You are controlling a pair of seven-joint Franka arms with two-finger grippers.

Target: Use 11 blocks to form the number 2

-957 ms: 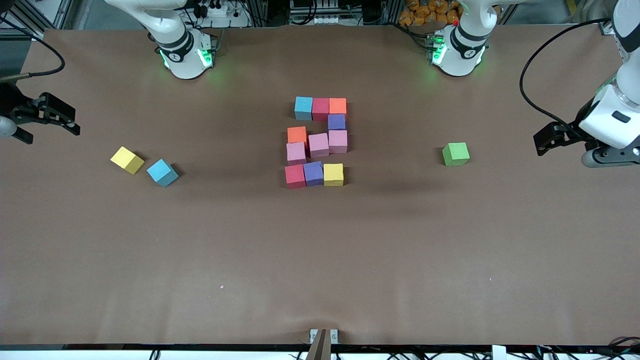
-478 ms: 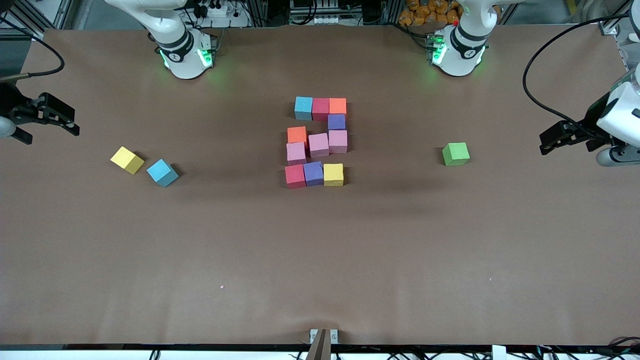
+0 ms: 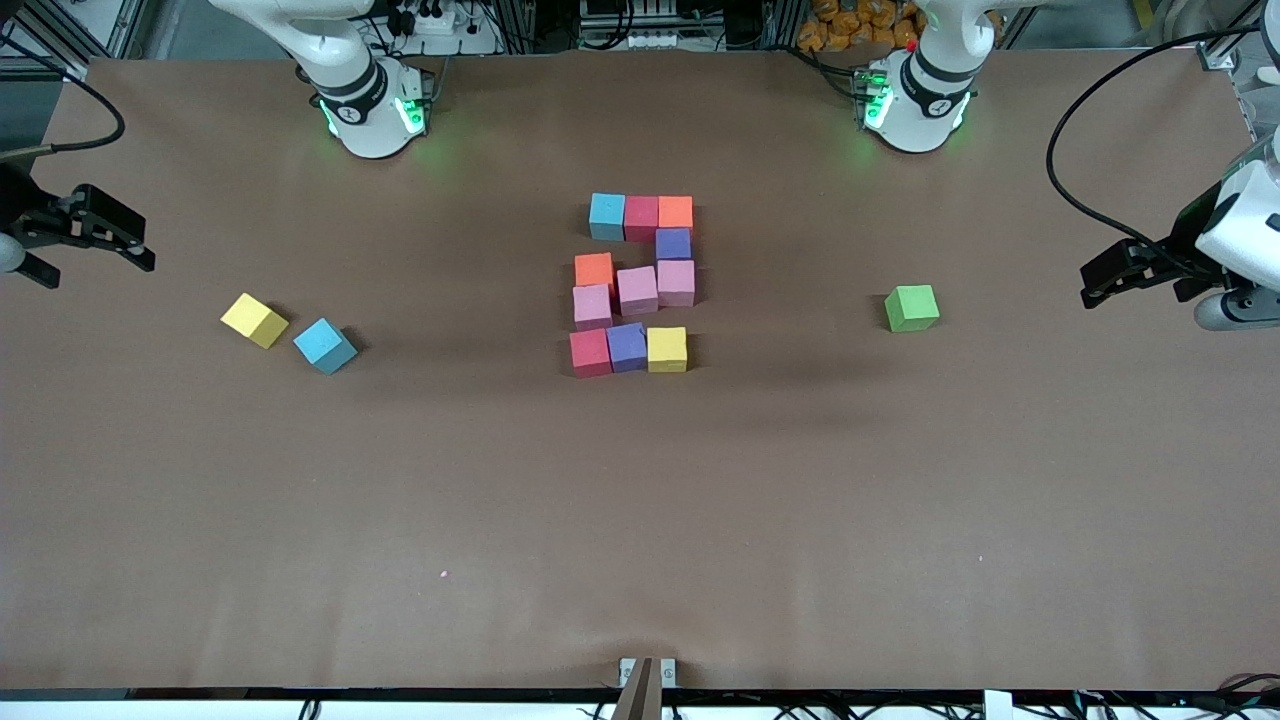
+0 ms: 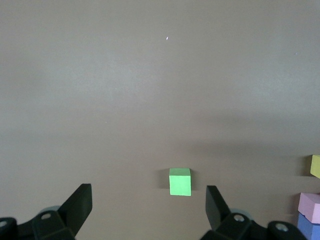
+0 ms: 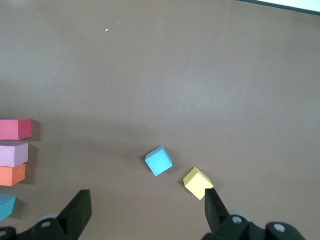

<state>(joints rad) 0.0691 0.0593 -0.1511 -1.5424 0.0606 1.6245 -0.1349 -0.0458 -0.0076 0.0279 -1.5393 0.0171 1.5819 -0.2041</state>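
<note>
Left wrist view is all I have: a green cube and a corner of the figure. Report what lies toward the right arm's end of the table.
Observer: Two loose cubes, a yellow cube and a blue cube, beside each other, apart from the figure.
Operator: Count the figure's blocks.
Observer: Eleven blocks, packed into a 2 mid-table.
Operator: Give me the right gripper.
Observer: The right gripper hangs open and empty over its end of the table. The left gripper waits open over its own end.

In the left wrist view, the frame edge beside one jaw cuts off the yellow block (image 4: 315, 166), a pink block (image 4: 311, 207) and a blue block (image 4: 310, 228).

In the right wrist view, one jaw's tip covers a corner of the loose yellow block (image 5: 196, 182).
</note>
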